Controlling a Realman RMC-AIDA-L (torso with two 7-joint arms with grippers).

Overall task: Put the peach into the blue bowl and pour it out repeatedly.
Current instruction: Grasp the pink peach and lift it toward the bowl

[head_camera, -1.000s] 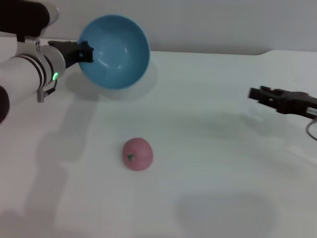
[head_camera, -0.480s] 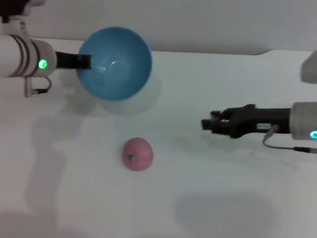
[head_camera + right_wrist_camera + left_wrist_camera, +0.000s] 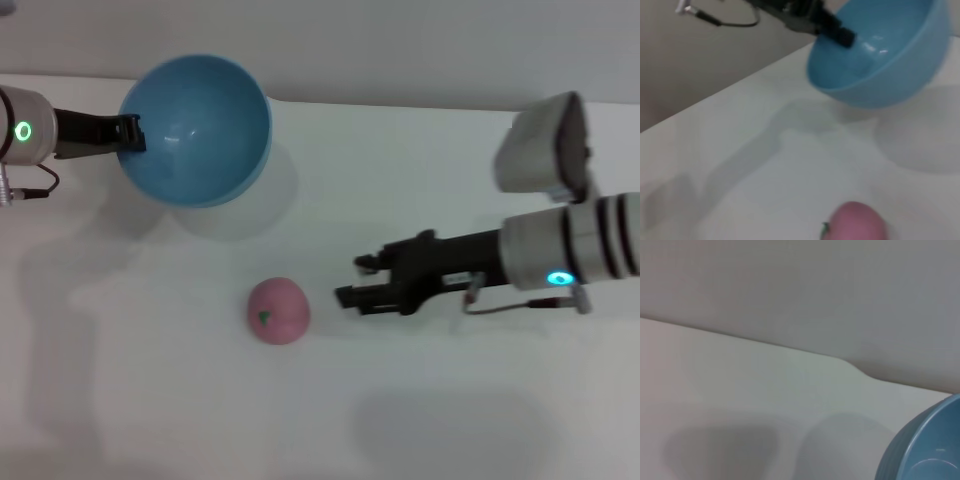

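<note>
- White desk (image 3: 420, 420) under a grey wall.
- Bowl (image 3: 195, 130), tilted above the desk, is clamped at its rim by the left gripper (image 3: 128, 133); nothing inside.
- Peach (image 3: 278, 310) lies on the desk, outside the bowl.
- Right gripper (image 3: 350, 282), fingers parted, is just beside the peach.
- Wrist views cut off the bowl and peach.

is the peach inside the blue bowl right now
No, the peach lies on the white table, while the left gripper holds the empty blue bowl by its rim, raised and tilted.
</note>
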